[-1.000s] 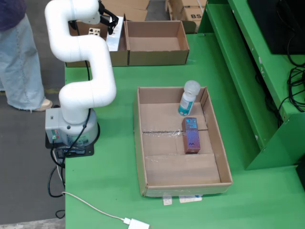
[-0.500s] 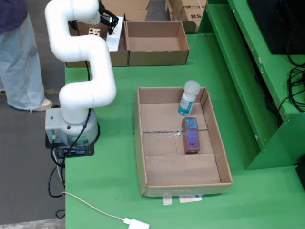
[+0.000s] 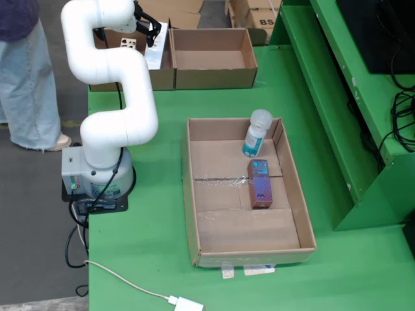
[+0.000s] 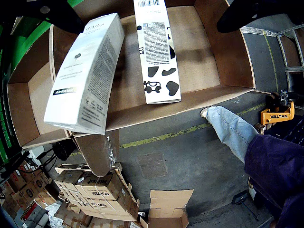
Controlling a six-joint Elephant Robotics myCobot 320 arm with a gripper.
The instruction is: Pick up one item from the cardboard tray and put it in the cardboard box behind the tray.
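Observation:
In the fixed view the cardboard tray (image 3: 190,194) holds a clear bottle (image 3: 256,135) with a blue label and a purple box (image 3: 260,183). My gripper (image 3: 150,29) hangs over the left cardboard box (image 3: 162,79) behind the tray. A tall white box (image 3: 157,50) stands tilted at that box's right wall, just under the gripper. In the wrist view the gripper (image 4: 151,26) is open, its dark fingers (image 4: 47,12) spread wide. The white box (image 4: 85,76) is beside the left finger and far from the right one. A cow-patterned carton (image 4: 156,47) lies flat on the box floor.
A second, empty cardboard box (image 3: 214,58) stands to the right of the first. A person (image 3: 26,78) in jeans stands by the table's left edge. A green shelf (image 3: 350,116) bounds the right side. A cable with a white adapter (image 3: 185,303) lies at the front.

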